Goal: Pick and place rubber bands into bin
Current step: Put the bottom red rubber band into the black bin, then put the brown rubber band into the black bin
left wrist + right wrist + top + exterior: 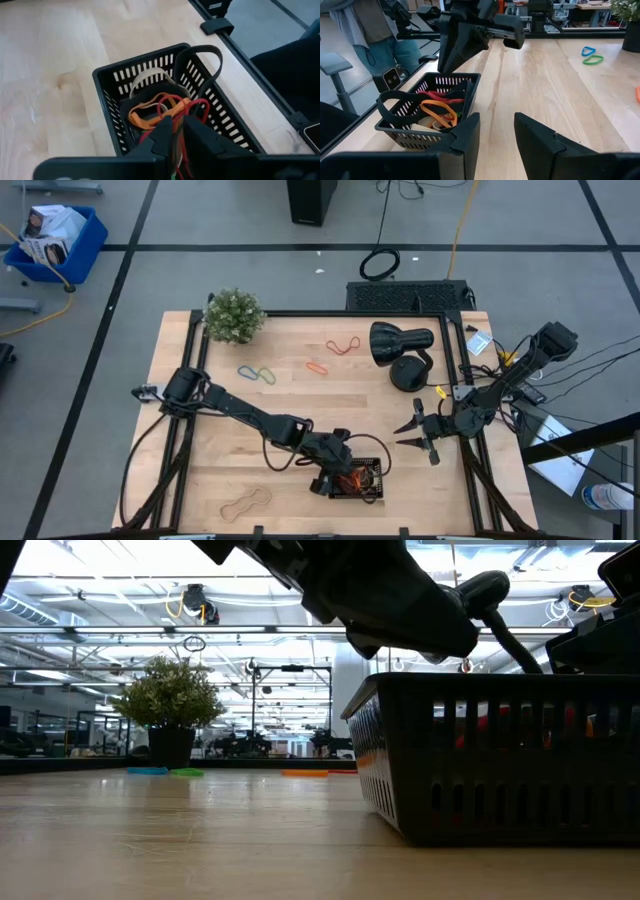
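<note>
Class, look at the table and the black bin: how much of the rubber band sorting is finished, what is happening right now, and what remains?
Done: the bin already holds several bands, orange, red, tan and a black loop over its rim. In hand: the left hand is over the bin with red strands between its fingers. The right hand waits open beside it. Left: blue and green bands, red and orange bands, and a tan band.

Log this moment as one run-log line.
left gripper: over bin, fingers nearly shut around red band | right gripper: open, waiting beside bin | bin: several bands inside, black loop over rim | table: bands remain
</note>
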